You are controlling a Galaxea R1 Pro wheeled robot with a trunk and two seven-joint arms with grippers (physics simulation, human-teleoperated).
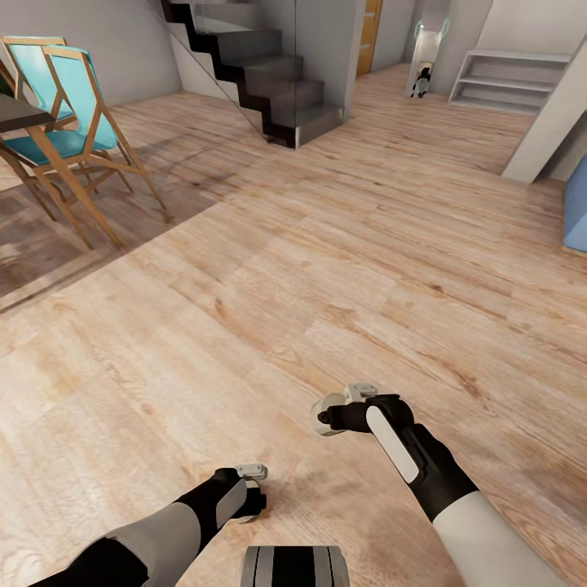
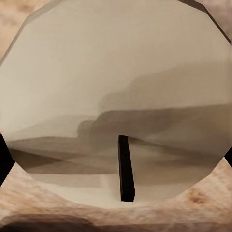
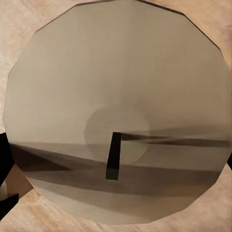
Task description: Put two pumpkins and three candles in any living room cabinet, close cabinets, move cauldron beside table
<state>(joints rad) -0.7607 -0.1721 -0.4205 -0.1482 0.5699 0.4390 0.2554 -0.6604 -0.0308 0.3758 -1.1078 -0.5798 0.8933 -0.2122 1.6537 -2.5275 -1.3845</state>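
Observation:
Low in the head view, both arms hang over bare wood floor. My left gripper is shut on a candle, of which little more than a dark side shows there. My right gripper is shut on a second candle, whose pale round end faces the camera. In the left wrist view a candle's pale flat top with a short dark wick sits right against the camera, with dark fingers at its edges. The right wrist view has the other pale top and wick. Pumpkins, cabinet, cauldron and coffee table are out of view.
Two wooden chairs with teal seats stand at the left beside a dark dining table's edge. A dark staircase rises at the back, with white shelves at the back right. A blue object is at the right edge.

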